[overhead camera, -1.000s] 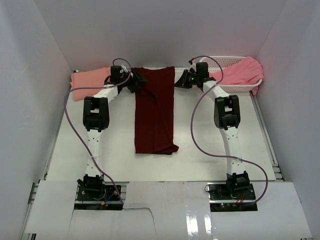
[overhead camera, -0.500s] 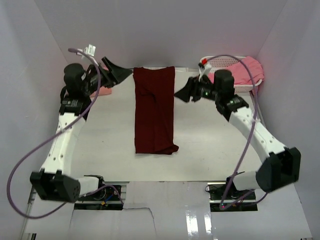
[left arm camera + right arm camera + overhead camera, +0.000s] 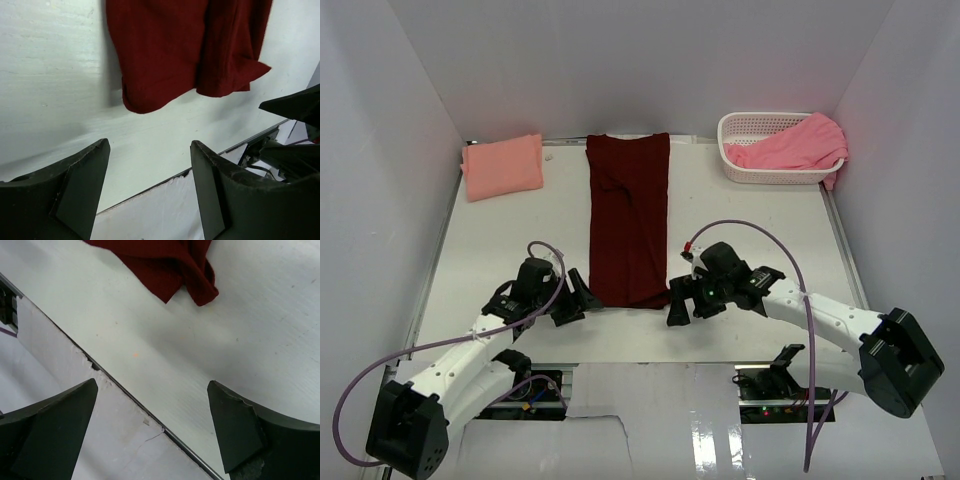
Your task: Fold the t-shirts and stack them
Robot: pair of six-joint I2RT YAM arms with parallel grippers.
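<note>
Jaws on the left gripper (image 3: 148,145) are standing spread with nothing between them, hovering just short of the lower left corner of the dark maroon cloth t-shirt (image 3: 165,50). The right gripper (image 3: 152,384) is gaping wider and is likewise holding nothing as it points toward the shirt's lower right corner. In the overhead view both grippers are sitting low in the frame, flanking the near hem. The maroon shirt is lying as a long narrow strip, apparently folded lengthwise, running from the upper centre down to the middle of the white table (image 3: 500,250). A salmon-peach cloth t-shirt (image 3: 502,166) is resting folded at the upper left, and a brighter pink cloth t-shirt (image 3: 790,148) is spilling over the white plastic lattice basket (image 3: 740,122) at the upper right. The likely next step is pinching both hem corners to fold the strip away from the arms, and trouble could be starting here. The right corner is looking bunched and curled, so a finger may be catching only the top layer and peeling the lengthwise fold open. Uneven grips would be skewing the fold. Fingers coming down too steeply could be scraping the table or pushing the hem into wrinkles.
</note>
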